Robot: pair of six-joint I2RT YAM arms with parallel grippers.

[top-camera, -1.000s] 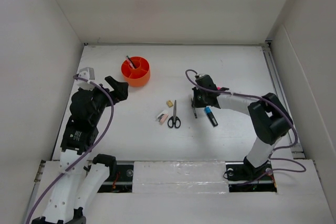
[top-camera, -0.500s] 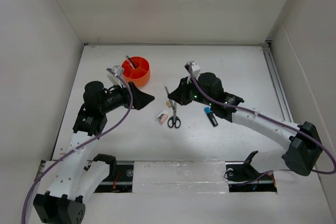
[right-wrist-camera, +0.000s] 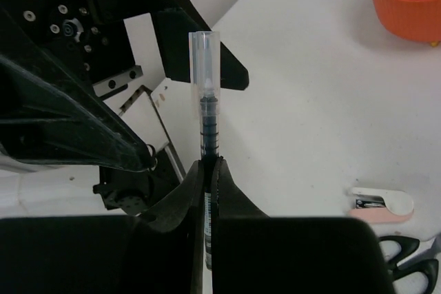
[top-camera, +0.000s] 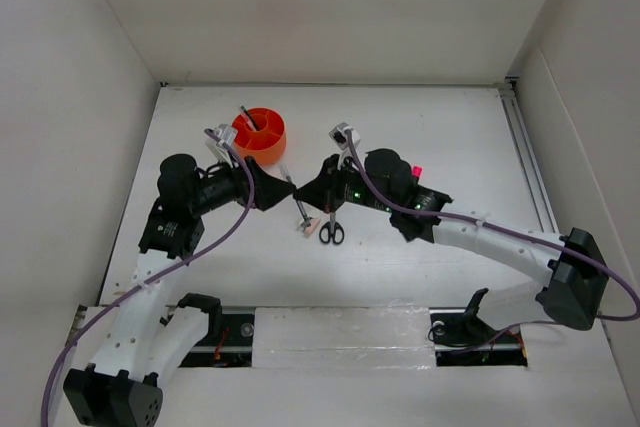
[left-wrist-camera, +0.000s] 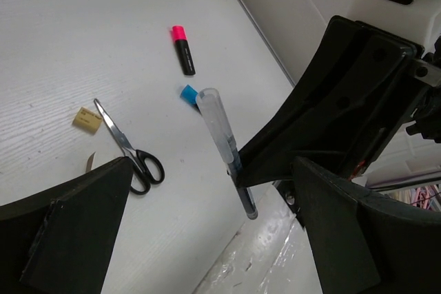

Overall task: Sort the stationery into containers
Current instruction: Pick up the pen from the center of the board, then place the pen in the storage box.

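My right gripper (top-camera: 309,198) is shut on a slim dark pen with a clear cap (top-camera: 296,198); the right wrist view shows the pen (right-wrist-camera: 206,101) pinched upright between the closed jaws (right-wrist-camera: 208,170). My left gripper (top-camera: 277,190) is open and empty, facing the pen (left-wrist-camera: 224,148), which stands between its spread fingers (left-wrist-camera: 76,232) without touching them. The orange tub (top-camera: 262,143) sits behind the left gripper, with another dark pen (top-camera: 247,117) standing in it. The black-handled scissors (top-camera: 331,227), a white and pink stapler (top-camera: 308,224) and a tan eraser (left-wrist-camera: 87,118) lie under the right gripper.
A black marker with a pink cap (left-wrist-camera: 183,49) and a blue cap (left-wrist-camera: 188,93) lie right of the scissors; the right arm partly hides them from above. The tub's edge shows in the right wrist view (right-wrist-camera: 406,1). White walls enclose the table.
My right gripper has carried the pen left and nearer, up to the left gripper's open jaws. The left arm has moved toward the middle to meet it.
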